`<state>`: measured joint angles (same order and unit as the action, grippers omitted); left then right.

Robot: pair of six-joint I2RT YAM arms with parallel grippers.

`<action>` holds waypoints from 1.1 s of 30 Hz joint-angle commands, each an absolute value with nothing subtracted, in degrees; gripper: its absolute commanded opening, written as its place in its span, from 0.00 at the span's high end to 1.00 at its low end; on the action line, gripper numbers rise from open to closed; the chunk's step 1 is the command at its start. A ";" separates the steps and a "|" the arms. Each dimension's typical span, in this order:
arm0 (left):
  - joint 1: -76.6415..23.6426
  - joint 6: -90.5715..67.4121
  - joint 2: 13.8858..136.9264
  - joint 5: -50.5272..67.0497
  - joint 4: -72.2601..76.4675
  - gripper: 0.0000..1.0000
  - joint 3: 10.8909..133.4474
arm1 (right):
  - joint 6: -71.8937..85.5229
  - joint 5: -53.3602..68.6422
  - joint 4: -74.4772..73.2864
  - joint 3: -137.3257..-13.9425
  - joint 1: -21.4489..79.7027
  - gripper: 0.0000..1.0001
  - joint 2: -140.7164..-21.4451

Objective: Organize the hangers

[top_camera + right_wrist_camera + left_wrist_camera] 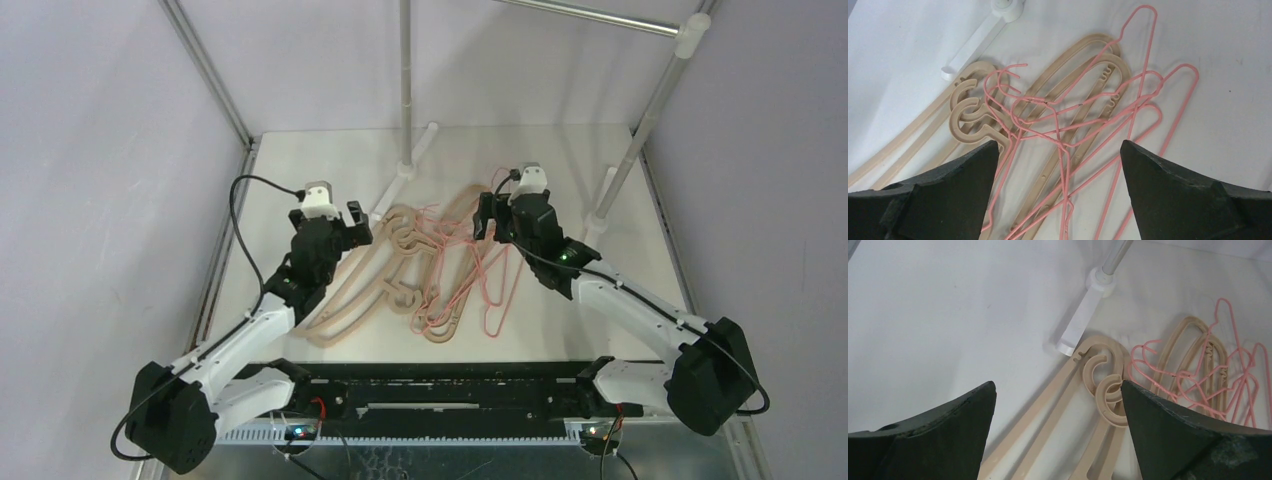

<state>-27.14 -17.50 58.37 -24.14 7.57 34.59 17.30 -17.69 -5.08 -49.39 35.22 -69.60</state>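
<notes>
A white table [330,150] is shown enclosed on three sides by plain, pale lilac-grey walls [100,150]. It is lit softly and evenly, and only faint shadows are cast on its surface. At the far end an upright pole [405,80] of silver-white metal is planted near the middle in a white plastic foot [425,140]. A second pole [655,110] is set leaning at the right on its own foot [605,185], with a crossbar [590,15] joined to its top. A metal strut [205,70] is fixed along the left corner.
</notes>
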 commanded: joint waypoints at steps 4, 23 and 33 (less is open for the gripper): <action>-27.33 -15.67 55.49 -24.56 9.36 0.01 33.91 | 16.16 -19.53 -2.74 -46.11 34.56 0.01 -66.72; -27.37 -17.20 55.00 -22.18 7.38 0.00 32.68 | 18.60 -12.78 -3.25 -48.81 36.30 0.41 -88.21; -27.39 -16.96 56.08 -22.16 7.93 0.00 32.30 | 19.13 -13.34 -2.42 -49.03 36.83 0.52 -92.66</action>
